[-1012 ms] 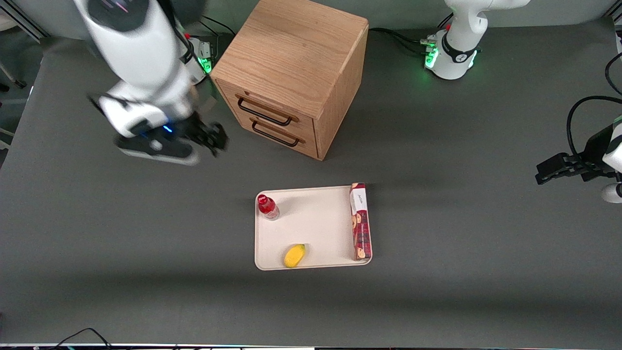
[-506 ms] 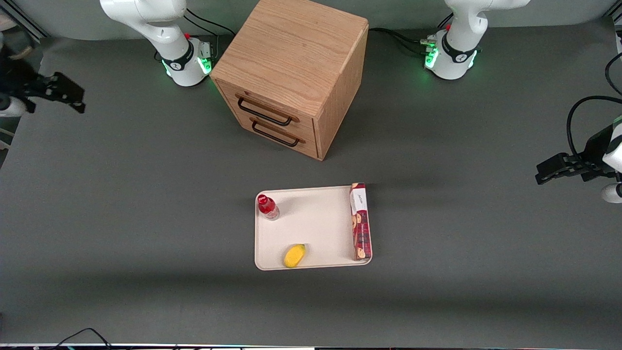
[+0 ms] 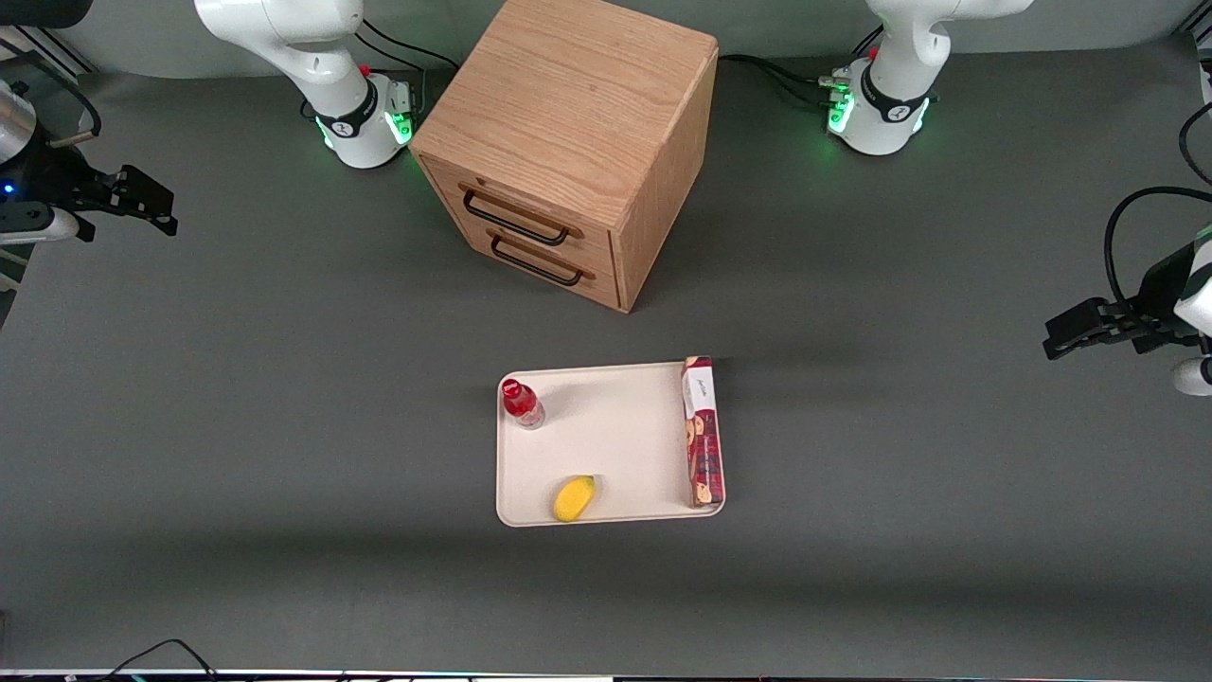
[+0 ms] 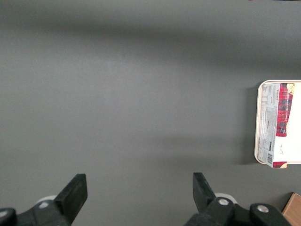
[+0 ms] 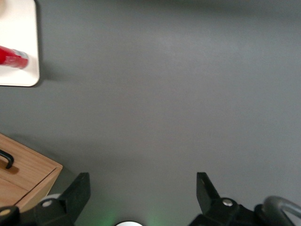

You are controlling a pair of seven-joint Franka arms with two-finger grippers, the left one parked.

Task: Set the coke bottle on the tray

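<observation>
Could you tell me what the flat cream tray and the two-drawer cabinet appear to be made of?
The flat cream tray looks like matte moulded plastic, judging by its even colour, rounded corners and low rim. The two-drawer cabinet looks like light oak-style wood or veneer with visible grain, and its dark handles seem metal. The gripper hangs open, at the working arm's end of the table.

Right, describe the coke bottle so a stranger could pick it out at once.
Find the cream tray nearer the front camera than the wooden cabinet. The coke bottle stands upright in its corner nearest the working arm's gripper, parked away at the table's end. It alone is small, slim, red-capped.
</observation>
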